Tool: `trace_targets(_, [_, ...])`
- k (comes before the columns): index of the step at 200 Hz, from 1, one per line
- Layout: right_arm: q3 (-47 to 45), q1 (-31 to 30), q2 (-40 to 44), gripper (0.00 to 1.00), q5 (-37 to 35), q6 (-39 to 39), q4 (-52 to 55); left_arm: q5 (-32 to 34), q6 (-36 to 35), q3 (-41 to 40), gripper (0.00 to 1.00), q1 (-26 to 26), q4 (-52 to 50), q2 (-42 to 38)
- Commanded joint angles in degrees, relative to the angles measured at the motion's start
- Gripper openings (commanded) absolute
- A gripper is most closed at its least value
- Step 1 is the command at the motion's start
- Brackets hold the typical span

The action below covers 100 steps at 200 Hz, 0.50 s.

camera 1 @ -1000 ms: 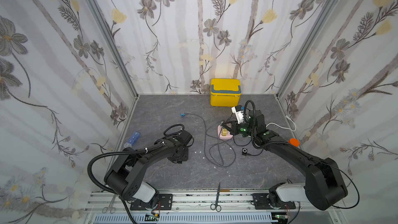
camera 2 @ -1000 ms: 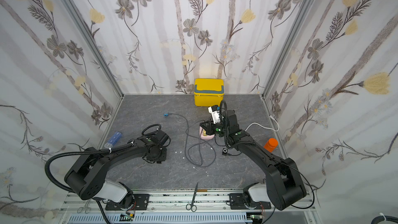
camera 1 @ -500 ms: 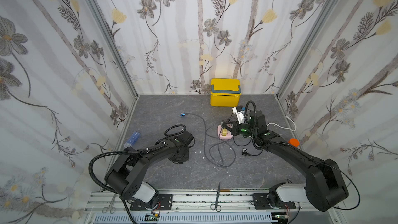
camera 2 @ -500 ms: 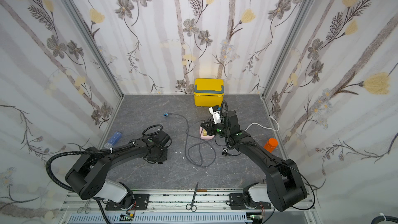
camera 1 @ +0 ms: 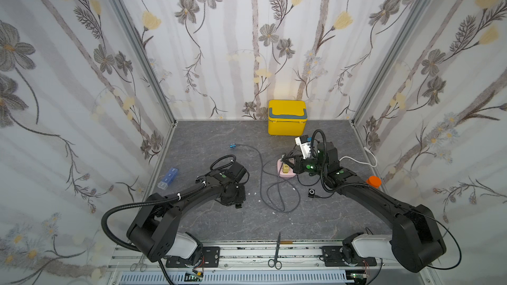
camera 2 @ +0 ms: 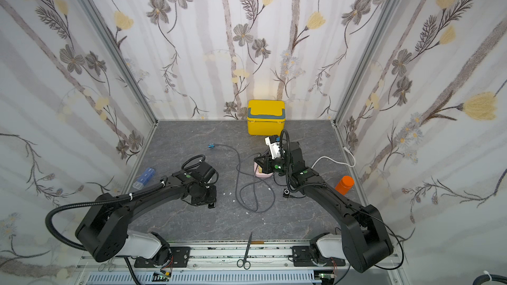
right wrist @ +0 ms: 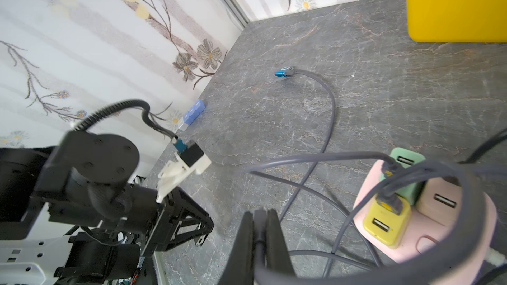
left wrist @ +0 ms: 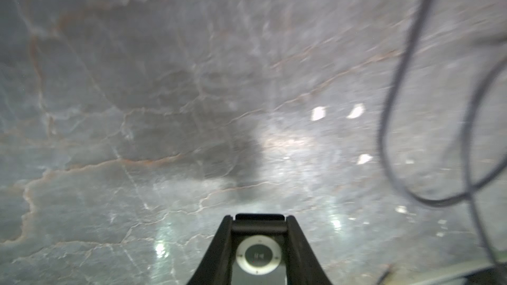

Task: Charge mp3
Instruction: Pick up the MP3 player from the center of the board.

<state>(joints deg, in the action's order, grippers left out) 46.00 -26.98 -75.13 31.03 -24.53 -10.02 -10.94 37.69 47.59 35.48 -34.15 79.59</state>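
Note:
A dark grey mp3 [left wrist: 258,254] with a white control ring sits between the fingers of my left gripper [left wrist: 259,219], which is shut on it just above the grey table [left wrist: 164,105]. In both top views that gripper [camera 1: 238,203] [camera 2: 210,203] hangs left of the cable loops. My right gripper [right wrist: 259,215] is shut on the plug end of a grey cable [right wrist: 466,201], close to the pink charging hub [right wrist: 452,245] with its yellow adapter [right wrist: 384,223]. The top views show the right gripper [camera 1: 285,160] [camera 2: 259,161] right over the hub [camera 1: 281,163].
A blue player [camera 1: 233,145] lies plugged into a grey cable [camera 1: 260,160]; a small black player [camera 1: 311,192] lies by the right arm. Yellow box [camera 1: 286,117] at the back wall, orange bottle [camera 1: 373,181] right, blue pill case [camera 1: 168,178] left, scissors [camera 1: 277,250] on the front rail.
My left gripper's jaws have narrowed onto the mp3. Both arms stay almost where they were; the right gripper still holds the cable end.

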Motion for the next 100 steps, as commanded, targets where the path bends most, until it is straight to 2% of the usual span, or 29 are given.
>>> trace_targets(1, [0.13,-2.42,1.08,0.00,-2.74,-0.48,-3.68,-5.60,3.76,0.77,0.23,-0.75,6.24,-3.90])
trace_targets(21, [0.20,-6.23,1.48,0.00,-5.32,-0.65,-4.70,-6.34,5.18,0.68,0.23,-1.35,11.03,-7.18])
trace_targets(69, [0.70,-15.66,0.46,0.00,-14.08,-2.31,-9.12,-1.53,10.62,-3.54,0.23,-1.33,27.03,-14.02])
trace_targets(100, [2.19,-18.76,-1.30,0.00,-15.64,-3.02,-9.15,0.11,10.90,-3.34,0.22,-1.32,28.56,-14.38])
